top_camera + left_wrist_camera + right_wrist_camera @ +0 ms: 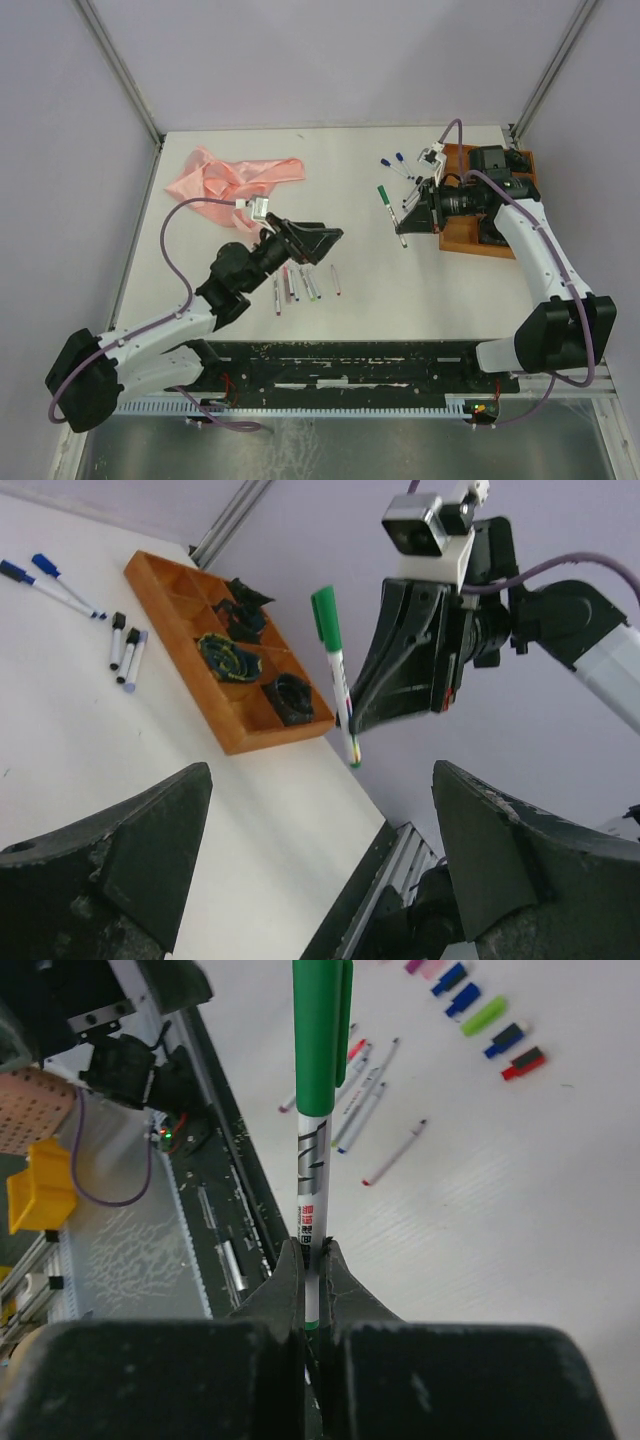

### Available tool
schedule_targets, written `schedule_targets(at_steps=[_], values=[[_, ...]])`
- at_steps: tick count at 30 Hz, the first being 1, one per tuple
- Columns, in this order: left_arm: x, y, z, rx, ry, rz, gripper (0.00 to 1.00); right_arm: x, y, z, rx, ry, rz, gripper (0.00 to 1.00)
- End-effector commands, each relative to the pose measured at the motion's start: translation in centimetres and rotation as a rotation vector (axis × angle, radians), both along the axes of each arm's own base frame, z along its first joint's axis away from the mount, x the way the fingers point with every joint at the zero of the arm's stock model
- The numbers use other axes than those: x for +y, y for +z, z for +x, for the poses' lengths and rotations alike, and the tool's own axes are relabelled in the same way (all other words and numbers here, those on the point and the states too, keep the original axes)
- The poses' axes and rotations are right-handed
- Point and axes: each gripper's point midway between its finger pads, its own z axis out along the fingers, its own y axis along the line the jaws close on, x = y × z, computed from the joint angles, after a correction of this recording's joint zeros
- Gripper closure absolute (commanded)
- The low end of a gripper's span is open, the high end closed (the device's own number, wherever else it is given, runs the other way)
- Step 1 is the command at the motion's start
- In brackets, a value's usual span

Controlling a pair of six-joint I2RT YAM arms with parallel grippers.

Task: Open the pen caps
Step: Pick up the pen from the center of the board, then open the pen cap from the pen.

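Between the arms, the green pen (pixel 312 1160) is pinched at its lower end by the right gripper (pixel 312 1265), whose jaws are closed tight on the white barrel. It appears to be raised off the table (pixel 450 300). Its green cap (pixel 320 1030) is on, at the far end, pointing toward the back of the table. The left gripper's jaws are spread wide around nothing, and it sits well apart from the pen.

Done so far, judging by how things lie:
- A group of bare pens (pixel 300 285) lies side by side on the table just in front of the left arm. There are perhaps five or six; they are too thin in the top view to count surely.
- A row of loose caps (pixel 485 1015) lies near them in the right wrist view: blue, green, dark and red.

Left to do:
- The green pen in hand, whose cap has not yet been pulled.
- Two blue pens (pixel 50 580) on the table to the left of the tray (pixel 180 590), both capped.
- Two short pens (pixel 125 645) near the tray, both with black caps.

By that count the task looks a little past halfway, with five caps left to remove.
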Motion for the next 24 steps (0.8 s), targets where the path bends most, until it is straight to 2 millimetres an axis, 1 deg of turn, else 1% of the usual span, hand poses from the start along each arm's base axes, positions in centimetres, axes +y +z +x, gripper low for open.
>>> schedule_targets(at_steps=[1, 5, 7, 9, 10, 13, 16, 22, 24], values=[[-1.7, 5.5, 1.1, -0.071, -0.027, -0.113, 0.04, 1.2, 3.2, -2.9, -0.071, 0.167, 0.156, 1.00], [-2.7, 5.6, 4.0, 0.072, 0.046, -0.128, 0.07, 0.6, 3.0, -2.8, -0.109, 0.128, 0.089, 1.00], [-3.8, 6.3, 5.0, 0.111, 0.046, -0.114, 0.11, 0.4, 3.2, -2.7, -0.130, 0.113, 0.071, 1.00], [-4.8, 6.5, 5.5, 0.143, 0.044, -0.103, 0.15, 0.3, 3.4, -2.7, -0.147, 0.099, 0.061, 1.00], [-5.2, 6.6, 5.7, 0.153, 0.046, -0.100, 0.17, 0.2, 3.4, -2.6, -0.154, 0.089, 0.055, 1.00], [-6.3, 6.6, 6.1, 0.188, 0.099, -0.068, 0.18, 0.1, 3.3, -2.4, -0.160, 0.071, 0.038, 1.00], [-7.1, 5.8, 6.3, 0.231, 0.153, 0.006, 0.17, 0.0, 3.1, -2.2, -0.156, 0.063, 0.032, 1.00], [-9.0, 5.7, 5.9, 0.224, 0.170, 0.051, 0.17, 0.1, 2.3, -1.8, -0.134, 0.058, 0.023, 1.00], [-9.6, 5.6, 6.2, 0.224, 0.177, 0.056, 0.18, 0.2, 2.1, -1.6, -0.137, 0.059, 0.013, 1.00]])
